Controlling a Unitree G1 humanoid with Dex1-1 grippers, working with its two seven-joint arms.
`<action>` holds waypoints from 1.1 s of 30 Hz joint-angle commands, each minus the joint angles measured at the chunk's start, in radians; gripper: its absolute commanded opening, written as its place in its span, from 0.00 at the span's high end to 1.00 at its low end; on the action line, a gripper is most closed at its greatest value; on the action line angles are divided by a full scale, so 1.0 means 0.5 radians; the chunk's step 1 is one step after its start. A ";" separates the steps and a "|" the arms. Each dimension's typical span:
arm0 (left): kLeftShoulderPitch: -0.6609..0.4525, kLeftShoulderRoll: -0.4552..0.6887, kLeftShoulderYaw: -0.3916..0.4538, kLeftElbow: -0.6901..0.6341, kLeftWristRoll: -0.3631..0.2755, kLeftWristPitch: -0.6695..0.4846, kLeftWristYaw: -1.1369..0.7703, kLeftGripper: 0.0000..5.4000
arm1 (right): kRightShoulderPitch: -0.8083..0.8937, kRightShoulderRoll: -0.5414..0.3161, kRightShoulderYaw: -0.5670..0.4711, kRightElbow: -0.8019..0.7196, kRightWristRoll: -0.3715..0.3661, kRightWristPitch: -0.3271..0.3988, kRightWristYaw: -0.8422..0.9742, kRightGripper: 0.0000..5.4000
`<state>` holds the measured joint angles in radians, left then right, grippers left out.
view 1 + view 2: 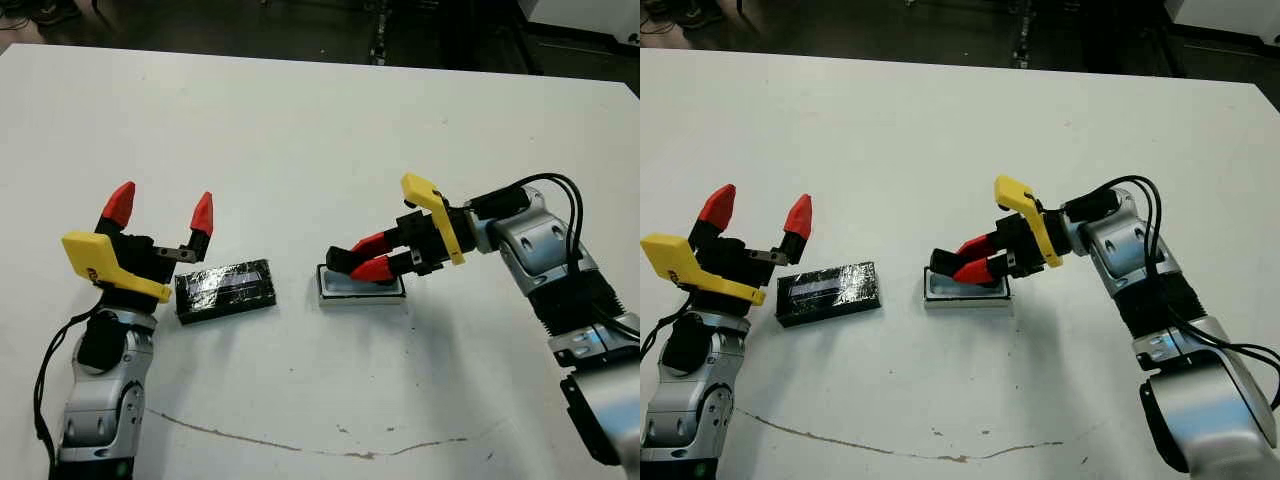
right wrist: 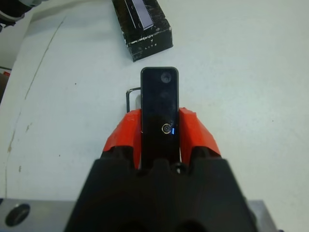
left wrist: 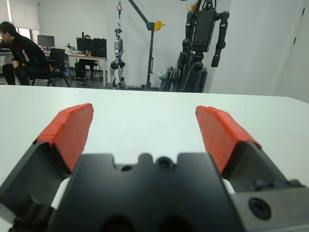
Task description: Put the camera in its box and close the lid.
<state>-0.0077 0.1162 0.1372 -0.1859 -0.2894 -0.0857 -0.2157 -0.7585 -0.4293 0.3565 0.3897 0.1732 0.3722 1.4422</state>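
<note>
Right gripper (image 2: 160, 126) clamps camera (image 2: 160, 104) lengthwise, just above box (image 1: 361, 285) near table (image 1: 300, 130) centre; camera's long axis along box's. Lid (image 1: 226, 290) lies beside box, toward left edge, at left gripper (image 1: 160, 214), spread wide, empty.

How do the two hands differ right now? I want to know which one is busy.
The right hand is shut on the camera, holding it over the box; the left hand is open and holds nothing. The right hand reaches sideways and low toward the box, while the left hand points up and away, beside the lid. Both have red-tipped fingers.
</note>
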 commanded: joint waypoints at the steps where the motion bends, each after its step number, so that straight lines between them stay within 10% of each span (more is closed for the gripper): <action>1: 0.010 0.005 0.001 -0.001 0.009 0.004 -0.005 0.00 | 0.035 -0.020 0.015 0.022 -0.035 -0.062 0.001 0.69; 33: 0.024 -0.001 0.007 0.004 -0.001 -0.007 -0.009 0.00 | 0.055 -0.067 0.106 0.098 -0.132 -0.149 0.072 0.69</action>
<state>-0.0075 0.1159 0.1382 -0.1859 -0.2926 -0.0857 -0.2170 -0.7507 -0.4315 0.3887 0.4256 0.1406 0.2938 1.4629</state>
